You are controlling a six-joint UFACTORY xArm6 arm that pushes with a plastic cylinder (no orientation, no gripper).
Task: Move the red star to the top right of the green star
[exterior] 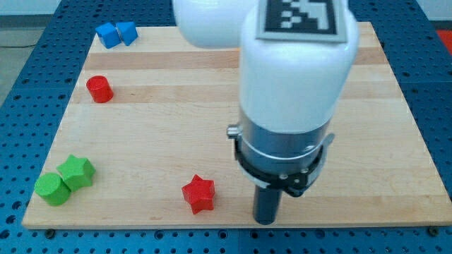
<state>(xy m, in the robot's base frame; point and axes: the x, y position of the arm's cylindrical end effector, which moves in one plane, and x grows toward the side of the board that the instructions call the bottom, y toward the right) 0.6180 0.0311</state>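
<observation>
Star point(198, 194) — left of my tip point(265, 219)

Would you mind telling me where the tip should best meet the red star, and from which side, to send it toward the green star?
No gripping here, only pushing. The green star lies to the view's left of the red star, slightly higher. My tip sits to the red star's right, apart from it. I would probably press its right-hand points, slightly low, and push leftward.

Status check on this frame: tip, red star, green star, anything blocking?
My tip just right of red star, apart. Green star far left, touching green cylinder. Path between stars clear.
</observation>
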